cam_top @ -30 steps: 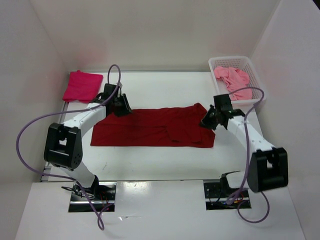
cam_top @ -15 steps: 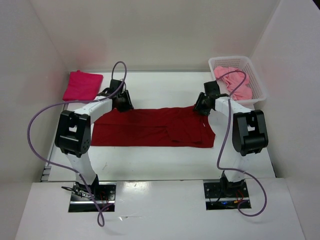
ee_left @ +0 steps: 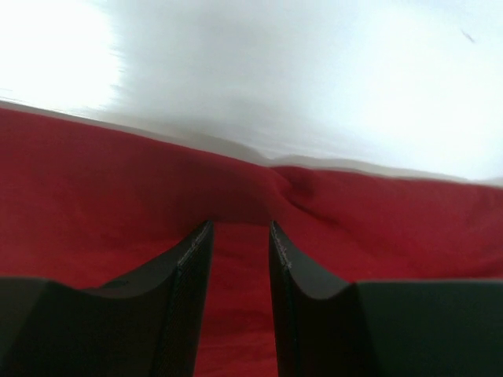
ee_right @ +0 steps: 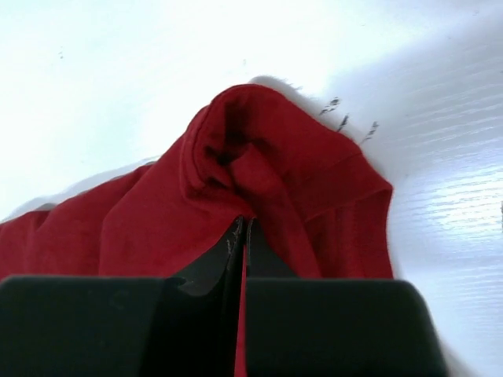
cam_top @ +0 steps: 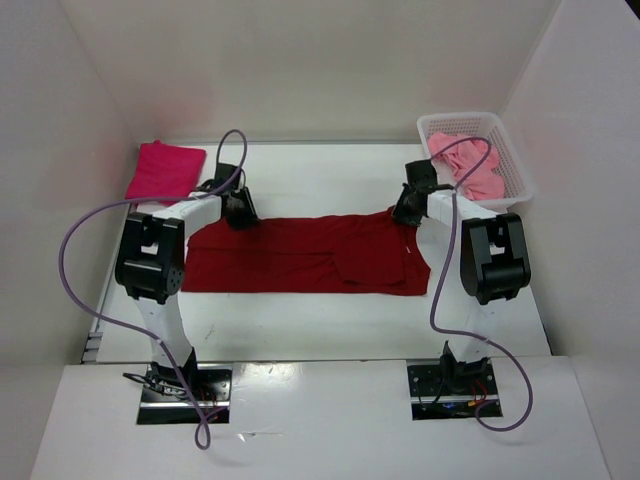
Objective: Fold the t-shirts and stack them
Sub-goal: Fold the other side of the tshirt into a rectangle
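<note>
White walls close round a white table [cam_top: 320, 320]. At the upper left of the overhead view a crimson-pink shirt [cam_top: 165, 170] lies folded small, well apart from the work.

Next comes the left gripper [cam_top: 241, 211], down at the upper edge of the dark red shirt [cam_top: 300, 255], well in from its left corner. Its wrist view shows the jaws part-way apart with red cloth between them and a pucker just ahead of the tips. They do not grip it yet.

That shirt lies spread in the middle of the table, its long axis running left to right across the frame. Nearly all of it lies below both grippers, toward the arm bases.

The right gripper [cam_top: 405, 212] is at the upper-right corner. Its jaws are pressed together, pinching a peak of the cloth that bunches up over the tips.

At the upper right stands a basket [cam_top: 463, 117] holding a crumpled light pink shirt [cam_top: 468, 165], near the right gripper but not touching it.

To my eye only the right arm has the end nearer to it. Once the upper edge is held on both sides, the likely fold draws that edge down the frame over the body, across the long axis, so both ends should travel evenly.
</note>
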